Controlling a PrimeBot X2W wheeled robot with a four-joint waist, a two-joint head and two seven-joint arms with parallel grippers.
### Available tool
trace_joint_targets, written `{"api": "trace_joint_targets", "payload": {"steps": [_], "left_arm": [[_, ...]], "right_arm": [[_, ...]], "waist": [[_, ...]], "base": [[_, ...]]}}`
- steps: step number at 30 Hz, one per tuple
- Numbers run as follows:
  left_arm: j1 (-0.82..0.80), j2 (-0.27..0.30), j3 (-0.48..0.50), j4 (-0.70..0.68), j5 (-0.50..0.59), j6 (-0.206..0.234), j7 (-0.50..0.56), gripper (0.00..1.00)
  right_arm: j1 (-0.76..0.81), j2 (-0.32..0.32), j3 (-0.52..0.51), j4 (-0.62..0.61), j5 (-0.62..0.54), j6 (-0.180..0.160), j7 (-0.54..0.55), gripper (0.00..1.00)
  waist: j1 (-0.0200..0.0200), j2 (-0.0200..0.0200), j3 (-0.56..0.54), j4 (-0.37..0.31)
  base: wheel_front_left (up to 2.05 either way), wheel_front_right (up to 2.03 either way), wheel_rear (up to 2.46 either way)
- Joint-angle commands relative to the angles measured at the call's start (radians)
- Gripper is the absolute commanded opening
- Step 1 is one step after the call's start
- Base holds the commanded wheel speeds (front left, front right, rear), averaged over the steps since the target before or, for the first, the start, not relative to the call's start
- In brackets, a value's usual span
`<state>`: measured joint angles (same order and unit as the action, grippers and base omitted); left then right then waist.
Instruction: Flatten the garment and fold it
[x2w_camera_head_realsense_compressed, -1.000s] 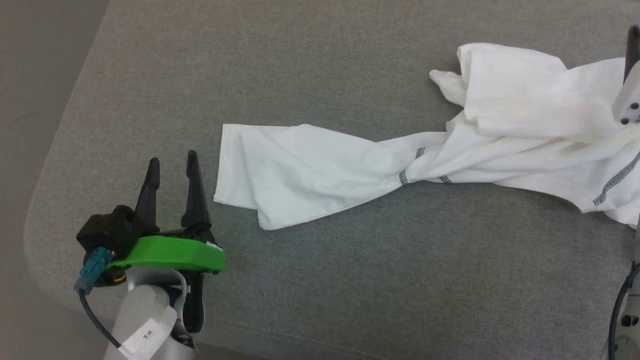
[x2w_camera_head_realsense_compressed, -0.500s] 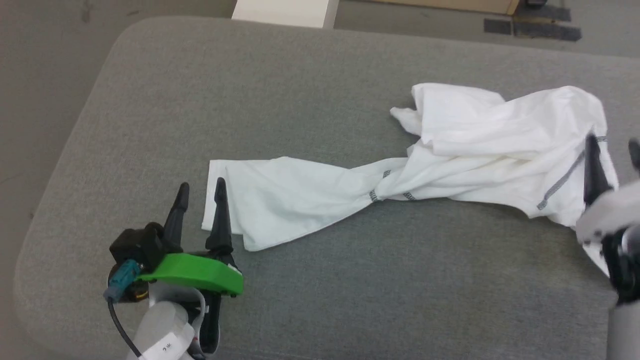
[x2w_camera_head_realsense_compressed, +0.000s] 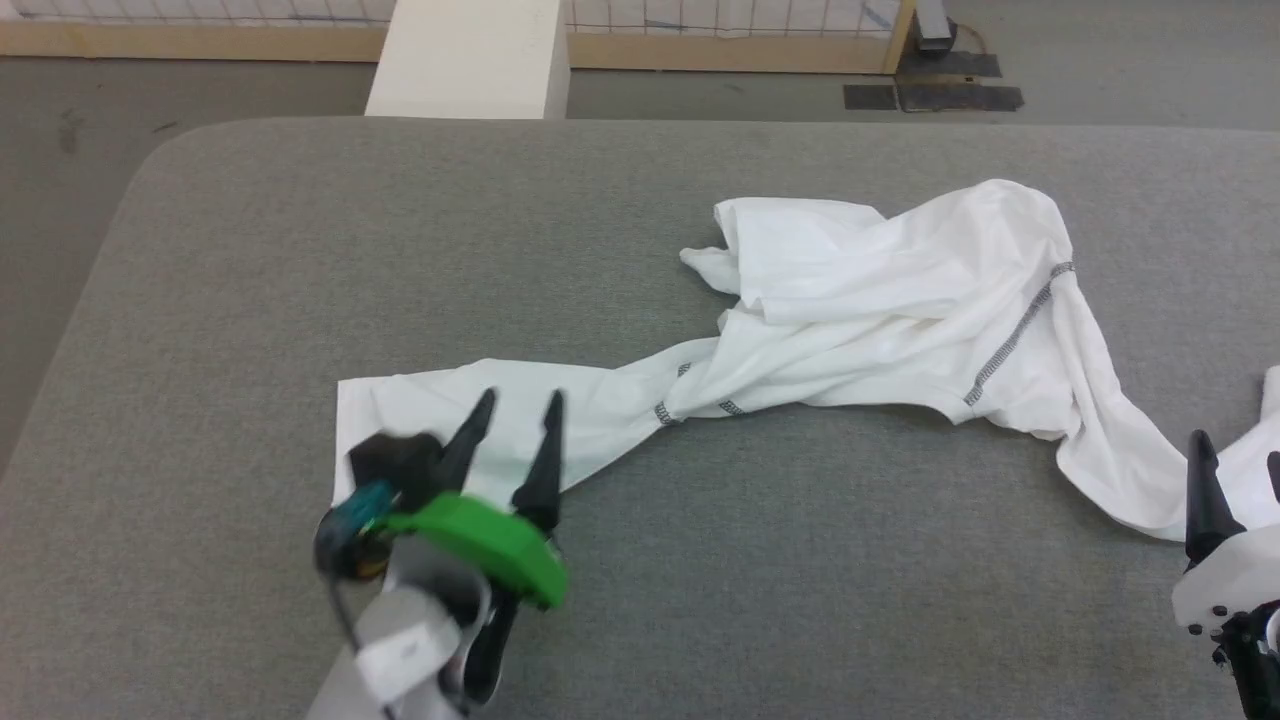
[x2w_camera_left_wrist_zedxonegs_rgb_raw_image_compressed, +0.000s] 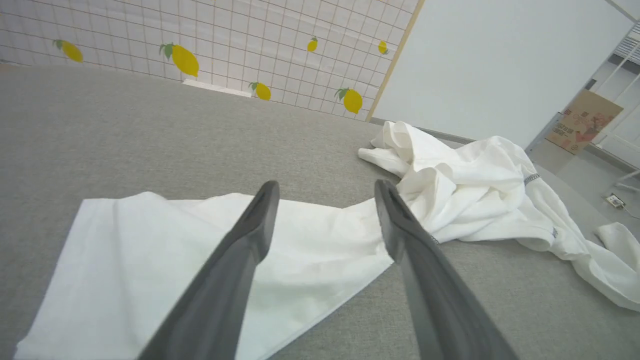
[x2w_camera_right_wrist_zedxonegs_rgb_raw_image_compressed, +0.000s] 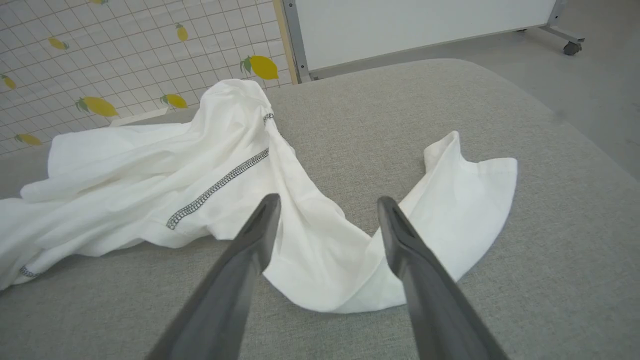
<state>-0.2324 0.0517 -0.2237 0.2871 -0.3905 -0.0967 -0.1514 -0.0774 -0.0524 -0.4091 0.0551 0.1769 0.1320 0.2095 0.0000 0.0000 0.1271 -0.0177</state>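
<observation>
Garment (x2w_camera_head_realsense_compressed: 880, 300) bunched, left gripper (x2w_camera_head_realsense_compressed: 522, 400) spread, well above it

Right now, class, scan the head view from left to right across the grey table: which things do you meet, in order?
left gripper → sleeve twist → garment, its bunched body → long zigzag seam → right gripper

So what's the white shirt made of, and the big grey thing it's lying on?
The shirt looks like thin, soft matte cloth, maybe cotton or a stretchy knit: it crumples into loose folds and twists. Its seams show grey-black zigzag stitching, thread. The grey surface looks like woven upholstery fabric, perhaps over padding: fine speckled weave, rounded corners.
</observation>
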Motion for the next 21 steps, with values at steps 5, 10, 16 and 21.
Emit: {"api": "trace_joint_targets", "payload": {"steps": [5, 10, 16, 21], "left_arm": [[-0.189, 0.002, -0.135, 0.088, -0.018, -0.027, 0.274, 1.0], [-0.312, 0.023, -0.24, 0.167, -0.029, -0.032, 0.514, 1.0], [-0.372, 0.05, -0.252, 0.242, 0.014, 0.008, 0.545, 1.0], [-0.385, 0.038, -0.254, 0.286, -0.009, 0.004, 0.53, 0.21]], "right_arm": [[-0.007, 0.002, 0.008, -0.021, 0.017, -0.001, -0.007, 1.0], [-0.023, 0.002, 0.014, -0.014, 0.035, -0.001, -0.017, 1.0], [-0.032, 0.002, 0.016, 0.008, 0.056, -0.001, -0.037, 1.0], [-0.041, 0.002, 0.007, 0.024, 0.065, -0.001, -0.051, 1.0]], "waist": [[0.0, 0.0, 0.034, -0.037], [0.0, 0.0, 0.068, -0.059], [0.0, 0.0, 0.102, -0.078], [0.0, 0.0, 0.12, -0.08]], "base": [[0.0, 0.0, 0.0], [0.0, 0.0, 0.0], [0.0, 0.0, 0.0], [0.0, 0.0, 0.0]]}}
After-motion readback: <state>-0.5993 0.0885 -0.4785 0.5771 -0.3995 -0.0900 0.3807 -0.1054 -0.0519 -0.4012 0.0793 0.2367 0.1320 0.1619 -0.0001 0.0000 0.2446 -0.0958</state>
